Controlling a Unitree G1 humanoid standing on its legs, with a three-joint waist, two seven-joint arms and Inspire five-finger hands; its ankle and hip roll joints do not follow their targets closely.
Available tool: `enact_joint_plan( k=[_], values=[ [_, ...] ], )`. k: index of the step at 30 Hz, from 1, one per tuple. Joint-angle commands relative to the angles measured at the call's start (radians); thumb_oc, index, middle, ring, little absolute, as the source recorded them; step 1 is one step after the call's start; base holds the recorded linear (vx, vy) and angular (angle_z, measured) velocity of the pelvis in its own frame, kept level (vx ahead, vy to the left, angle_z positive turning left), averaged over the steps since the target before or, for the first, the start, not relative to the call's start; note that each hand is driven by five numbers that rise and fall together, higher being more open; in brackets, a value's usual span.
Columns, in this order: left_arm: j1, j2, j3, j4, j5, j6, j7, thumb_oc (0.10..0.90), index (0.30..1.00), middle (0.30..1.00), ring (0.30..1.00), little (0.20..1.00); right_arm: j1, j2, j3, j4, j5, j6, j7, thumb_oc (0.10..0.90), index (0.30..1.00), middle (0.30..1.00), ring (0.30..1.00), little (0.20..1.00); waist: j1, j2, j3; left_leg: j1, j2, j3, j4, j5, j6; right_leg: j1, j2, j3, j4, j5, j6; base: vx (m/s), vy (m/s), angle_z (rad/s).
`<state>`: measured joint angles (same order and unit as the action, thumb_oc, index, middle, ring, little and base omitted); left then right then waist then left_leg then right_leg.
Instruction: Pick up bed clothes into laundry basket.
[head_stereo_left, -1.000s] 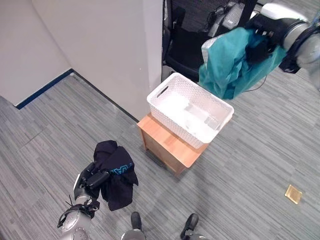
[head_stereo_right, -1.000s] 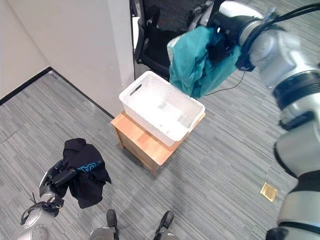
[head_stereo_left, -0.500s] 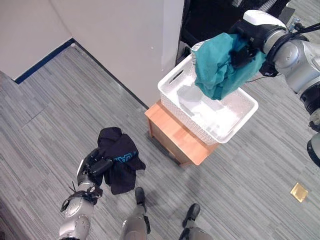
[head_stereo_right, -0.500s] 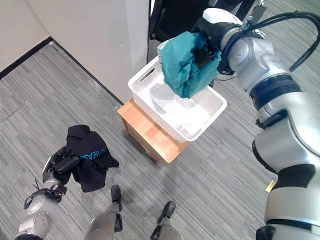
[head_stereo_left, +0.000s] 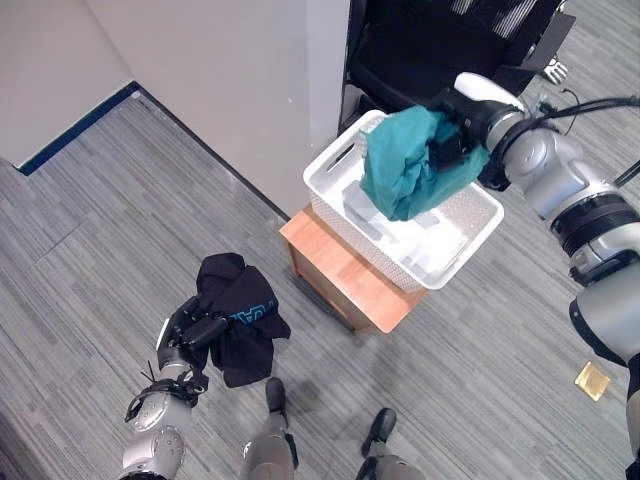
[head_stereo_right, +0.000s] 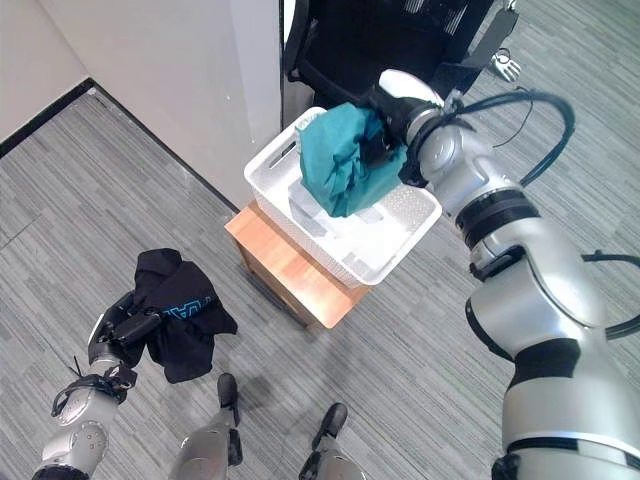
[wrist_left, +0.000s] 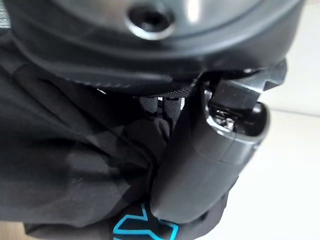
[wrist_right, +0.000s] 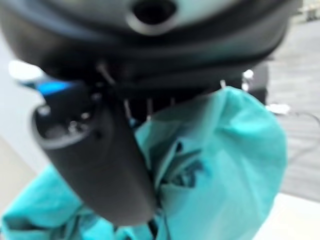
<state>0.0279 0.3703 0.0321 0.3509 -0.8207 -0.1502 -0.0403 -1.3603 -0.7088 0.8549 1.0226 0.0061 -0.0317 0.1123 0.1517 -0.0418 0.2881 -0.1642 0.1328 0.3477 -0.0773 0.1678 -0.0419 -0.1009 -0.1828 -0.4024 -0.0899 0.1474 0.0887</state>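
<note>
While the right hand grips teal cloth over the white basket on a small wooden tabletop, the left hand clutches black clothing above open grey floor, wall close behind.

Grey striped carpet, black chair

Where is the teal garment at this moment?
The teal garment is gripped in the right hand, hanging over the white laundry basket on the wooden stand.
</note>
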Motion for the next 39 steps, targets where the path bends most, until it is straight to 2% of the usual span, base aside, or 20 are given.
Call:
enact_joint_plan(
  k=[1,5,6,7,11,25,28,30,33,34,36,39],
  values=[
    [-0.039,0.048,0.022,-0.146,0.0,-0.111,-0.002,0.4,0.3,0.3,0.3,0.3,-0.147,0.008,-0.013,0.066,0.014,-0.022,-0.07,0.4,0.3,0.3,0.3,0.3,0.022,-0.035,-0.002,0.03,0.003,-0.003,-0.01,-0.042,-0.098,-0.019,-0.026,0.054,0.033,-0.011,0.079,0.0,0.016,-0.05],
    [-0.049,0.042,0.021,-0.144,0.009,-0.113,0.005,0.4,0.3,0.3,0.3,0.3,-0.073,0.079,-0.037,0.083,-0.033,-0.013,-0.055,0.4,0.3,0.3,0.3,0.3,0.025,-0.025,0.0,0.027,-0.002,-0.001,-0.01,-0.045,-0.095,-0.022,-0.029,0.052,0.034,-0.01,0.08,0.0,0.01,-0.02],
    [-0.051,0.041,0.022,-0.141,0.008,-0.114,0.006,0.4,0.3,0.3,0.3,0.3,-0.073,0.087,-0.037,0.089,-0.04,-0.01,-0.053,0.444,0.366,0.366,0.366,0.366,0.026,-0.025,0.0,0.026,-0.003,-0.001,-0.01,-0.045,-0.095,-0.023,-0.03,0.052,0.033,-0.01,0.08,0.0,0.0,0.0],
    [-0.054,0.042,0.022,-0.147,0.007,-0.114,0.006,0.4,0.3,0.3,0.3,0.3,-0.072,0.097,-0.031,0.103,-0.049,-0.006,-0.039,0.8,0.9,0.9,0.9,0.9,0.028,-0.024,0.0,0.024,-0.003,-0.002,-0.01,-0.045,-0.095,-0.023,-0.03,0.052,0.033,-0.01,0.079,0.0,0.0,0.0],
    [-0.055,0.043,0.025,-0.143,0.007,-0.113,0.004,0.4,0.3,0.3,0.3,0.3,-0.082,0.113,-0.02,0.118,-0.054,0.0,-0.025,0.8,0.9,0.9,0.9,0.9,0.025,-0.025,-0.001,0.02,-0.003,-0.003,-0.01,-0.044,-0.097,-0.026,-0.03,0.052,0.029,-0.008,0.079,0.0,0.001,0.02],
    [-0.069,0.038,0.029,-0.112,-0.004,-0.116,0.003,0.4,0.3,0.3,0.3,0.3,-0.122,0.087,0.02,0.055,-0.125,-0.004,-0.029,0.8,0.9,0.9,0.9,0.9,0.005,-0.031,-0.016,0.037,-0.006,0.009,-0.01,-0.056,-0.095,-0.018,-0.032,0.065,0.027,-0.004,0.082,0.0,0.002,-0.03],
    [-0.078,0.041,0.04,-0.107,0.0,-0.119,0.002,0.4,0.3,0.3,0.3,0.3,-0.106,0.019,0.024,-0.158,-0.118,-0.015,-0.019,0.8,0.9,0.9,0.9,0.9,-0.012,-0.031,-0.024,0.047,-0.009,0.016,-0.01,-0.062,-0.094,-0.014,-0.034,0.071,0.026,-0.003,0.085,0.0,0.0,0.0],
    [-0.074,0.04,0.068,-0.109,0.003,-0.124,0.006,0.4,0.3,0.3,0.3,0.3,-0.077,-0.068,-0.012,-0.364,-0.088,-0.025,-0.017,0.8,0.9,0.9,0.9,0.9,-0.03,-0.034,-0.029,0.045,-0.01,0.036,-0.01,-0.045,-0.082,-0.022,-0.038,0.064,0.027,0.011,0.075,-0.06,0.003,-0.02],
    [-0.074,0.041,0.079,-0.115,0.005,-0.126,0.009,0.4,0.3,0.3,0.3,0.3,-0.054,-0.119,-0.036,-0.455,-0.078,-0.029,-0.016,0.8,0.9,0.9,0.9,0.9,-0.035,-0.035,-0.032,0.048,-0.012,0.038,-0.01,-0.047,-0.081,-0.021,-0.038,0.065,0.027,0.011,0.076,0.0,0.007,-0.04],
    [-0.077,0.044,0.114,-0.105,0.001,-0.139,0.003,0.4,0.3,0.3,0.3,0.3,0.022,-0.308,-0.165,-0.695,0.03,-0.077,-0.041,0.8,0.9,0.9,0.9,0.9,-0.059,-0.034,-0.047,0.059,-0.014,0.043,-0.01,-0.054,-0.08,-0.012,-0.043,0.062,0.028,0.005,0.08,0.04,-0.005,0.01],
    [-0.077,0.05,0.133,-0.1,0.001,-0.149,0.007,0.4,0.3,0.3,0.3,0.3,0.06,-0.393,-0.27,-0.795,0.107,-0.104,-0.077,0.8,0.9,0.9,0.9,0.9,-0.078,-0.032,-0.059,0.067,-0.017,0.045,-0.01,-0.059,-0.079,-0.007,-0.045,0.063,0.03,0.0,0.082,0.05,-0.007,0.09],
    [-0.068,0.073,0.158,-0.113,0.043,-0.157,0.017,0.4,0.3,0.3,0.3,0.3,0.183,-0.514,-0.449,-0.893,0.142,-0.155,-0.131,0.8,0.9,0.9,0.9,0.9,-0.105,-0.03,-0.08,0.087,-0.02,0.05,-0.01,-0.067,-0.078,0.008,-0.046,0.068,0.031,-0.005,0.085,0.05,-0.002,-0.03]
  ],
)
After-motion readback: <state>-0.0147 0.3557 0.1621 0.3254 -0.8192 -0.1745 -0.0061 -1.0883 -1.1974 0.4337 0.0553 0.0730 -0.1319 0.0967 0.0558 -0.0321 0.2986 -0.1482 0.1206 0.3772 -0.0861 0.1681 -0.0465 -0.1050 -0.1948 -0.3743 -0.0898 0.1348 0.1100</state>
